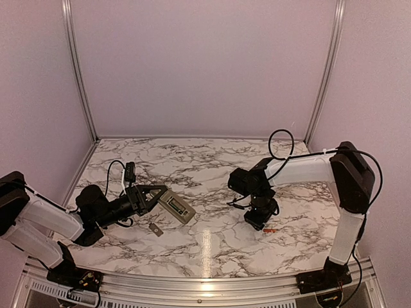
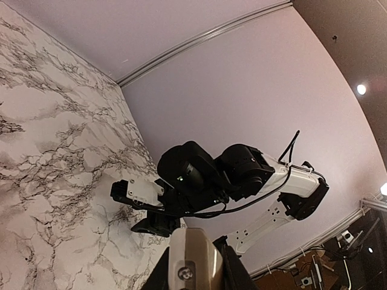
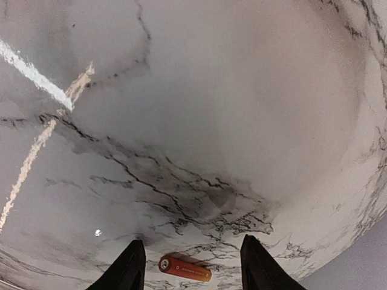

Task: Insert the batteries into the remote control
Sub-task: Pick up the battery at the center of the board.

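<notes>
My left gripper (image 1: pixel 153 199) is shut on one end of the remote control (image 1: pixel 176 206) and holds it above the table, its grey-beige back upward. In the left wrist view the remote control (image 2: pixel 195 258) sits between the two dark jaws of the left gripper (image 2: pixel 195 275). An orange-red battery (image 1: pixel 270 230) lies flat on the marble. My right gripper (image 1: pixel 259 217) hangs just over it, pointing down. In the right wrist view the battery (image 3: pixel 184 269) lies between the spread fingers of the right gripper (image 3: pixel 193 240), untouched by either.
A small flat grey cover piece (image 1: pixel 155 229) lies on the marble table (image 1: pixel 205 167) below the held remote. White walls with metal corner posts (image 1: pixel 78 70) close the back and sides. The right arm (image 2: pixel 205 175) shows in the left wrist view.
</notes>
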Robot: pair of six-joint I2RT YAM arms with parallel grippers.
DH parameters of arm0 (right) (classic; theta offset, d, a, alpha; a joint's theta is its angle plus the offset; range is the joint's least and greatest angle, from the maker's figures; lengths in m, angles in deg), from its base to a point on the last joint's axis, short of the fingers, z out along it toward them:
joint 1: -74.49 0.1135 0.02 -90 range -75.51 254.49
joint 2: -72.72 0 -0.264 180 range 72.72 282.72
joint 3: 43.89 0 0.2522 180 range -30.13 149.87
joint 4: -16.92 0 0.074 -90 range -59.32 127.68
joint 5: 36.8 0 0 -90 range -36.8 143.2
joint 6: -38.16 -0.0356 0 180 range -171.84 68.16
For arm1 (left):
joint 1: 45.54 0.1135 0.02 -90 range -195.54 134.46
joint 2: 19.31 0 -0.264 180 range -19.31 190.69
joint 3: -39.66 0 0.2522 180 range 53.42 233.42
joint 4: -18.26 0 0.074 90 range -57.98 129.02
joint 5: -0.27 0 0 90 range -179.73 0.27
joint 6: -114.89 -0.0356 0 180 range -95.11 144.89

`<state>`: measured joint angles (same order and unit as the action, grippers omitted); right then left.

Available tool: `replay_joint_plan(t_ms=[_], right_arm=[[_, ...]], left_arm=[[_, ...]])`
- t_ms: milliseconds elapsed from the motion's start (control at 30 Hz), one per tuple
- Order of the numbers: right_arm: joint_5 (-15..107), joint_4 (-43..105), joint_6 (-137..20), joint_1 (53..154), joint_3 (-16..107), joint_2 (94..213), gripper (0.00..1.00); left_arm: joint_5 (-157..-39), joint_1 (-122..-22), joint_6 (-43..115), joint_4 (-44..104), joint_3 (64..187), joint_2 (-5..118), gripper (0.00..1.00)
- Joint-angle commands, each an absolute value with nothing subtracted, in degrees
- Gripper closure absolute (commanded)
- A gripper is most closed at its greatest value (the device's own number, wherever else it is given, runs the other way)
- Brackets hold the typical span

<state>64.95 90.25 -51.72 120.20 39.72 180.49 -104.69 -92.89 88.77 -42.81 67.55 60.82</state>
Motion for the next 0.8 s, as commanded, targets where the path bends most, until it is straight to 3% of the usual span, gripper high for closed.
replay_joint_plan(t_ms=[0, 400, 767], right_arm=[[61.19, 89.41, -47.24, 120.30, 42.79, 179.11, 0.44], [61.97, 92.78, -50.02, 122.39, 46.67, 183.26, 0.43], [61.56, 93.42, -55.55, 122.70, 46.47, 173.78, 0.40]], left_arm=[[-104.78, -92.63, 88.64, -53.98, 69.00, 61.37, 1.00], [-104.89, -92.61, 88.42, -53.52, 69.30, 60.82, 1.00], [-105.43, -92.65, 89.29, -54.97, 69.77, 61.89, 1.00]])
